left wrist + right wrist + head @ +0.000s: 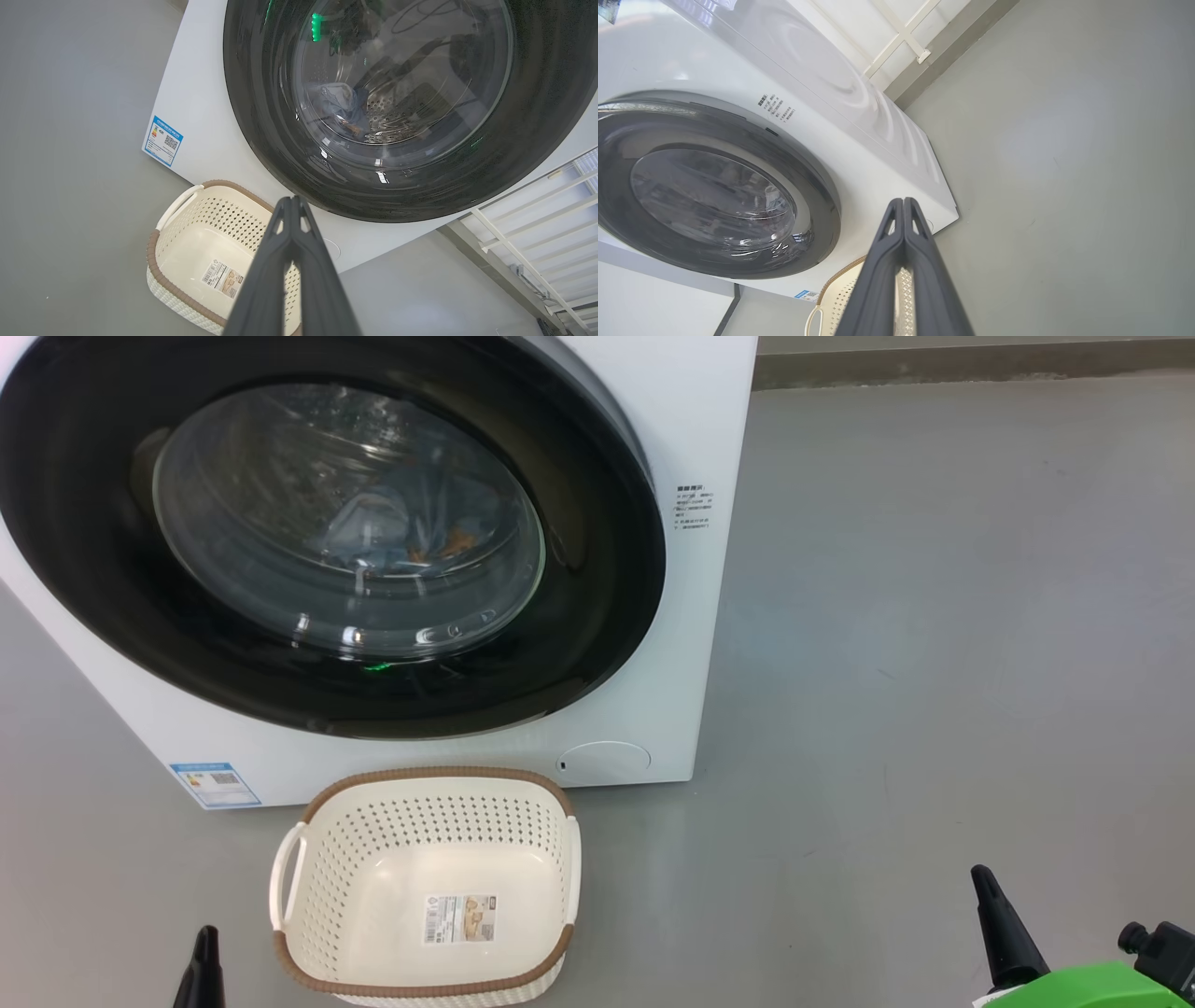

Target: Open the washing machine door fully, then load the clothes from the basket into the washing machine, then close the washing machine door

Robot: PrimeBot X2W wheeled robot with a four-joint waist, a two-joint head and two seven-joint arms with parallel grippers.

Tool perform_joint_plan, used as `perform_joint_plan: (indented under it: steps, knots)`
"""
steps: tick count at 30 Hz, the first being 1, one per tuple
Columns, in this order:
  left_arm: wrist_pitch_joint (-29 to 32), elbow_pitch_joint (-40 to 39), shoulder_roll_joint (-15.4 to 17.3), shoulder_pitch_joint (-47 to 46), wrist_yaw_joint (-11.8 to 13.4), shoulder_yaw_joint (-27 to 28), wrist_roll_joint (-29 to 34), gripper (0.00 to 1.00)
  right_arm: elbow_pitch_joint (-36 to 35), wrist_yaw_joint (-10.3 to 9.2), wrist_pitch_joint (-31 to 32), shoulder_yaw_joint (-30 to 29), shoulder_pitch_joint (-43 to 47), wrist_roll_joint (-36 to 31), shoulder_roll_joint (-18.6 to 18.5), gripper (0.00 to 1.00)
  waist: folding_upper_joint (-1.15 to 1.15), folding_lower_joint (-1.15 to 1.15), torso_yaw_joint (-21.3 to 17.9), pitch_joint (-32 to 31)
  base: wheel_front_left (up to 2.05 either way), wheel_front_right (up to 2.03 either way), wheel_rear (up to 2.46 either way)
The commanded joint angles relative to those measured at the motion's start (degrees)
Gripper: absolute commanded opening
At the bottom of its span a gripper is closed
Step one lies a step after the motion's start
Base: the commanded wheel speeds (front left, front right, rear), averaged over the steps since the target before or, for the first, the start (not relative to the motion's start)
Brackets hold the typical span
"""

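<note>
The washing machine stands white and boxy on the floor, and its door, black-rimmed with a glass bowl, lies flat against the front. Through the glass the clothes show inside the drum, light blue with orange-brown spots. In front of the machine sits the basket, with just a label sticker on its floor. My left gripper is shut at the basket's lower left, fingers pressed together. My right gripper is shut too, far right of the basket, tips touching.
Grey floor stretches to the right of the machine. A blue label sticker and a round flap sit low on the machine's front. A white railing and a wall base run behind the machine.
</note>
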Motion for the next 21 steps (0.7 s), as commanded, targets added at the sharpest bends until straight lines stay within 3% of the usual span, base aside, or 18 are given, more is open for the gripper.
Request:
perform_joint_plan:
  steps: [1, 21]
  knots:
    - [0.50, -1.37, 0.64, -2.40, -0.07, 1.35, -1.47, 0.00, -1.65, -0.06, 0.39, -0.30, -2.48, 1.41, -0.43, 0.00, 0.00, 0.00, 0.06, -0.03, 0.00, 0.00, 0.00]
    - [3.81, -1.60, -0.42, -4.02, -0.10, 2.29, -12.88, 0.00, -2.18, -0.08, 3.72, -1.50, -3.54, 11.85, 0.93, 0.00, 0.00, 0.00, 0.83, -0.43, 0.00, 0.00, 0.00]
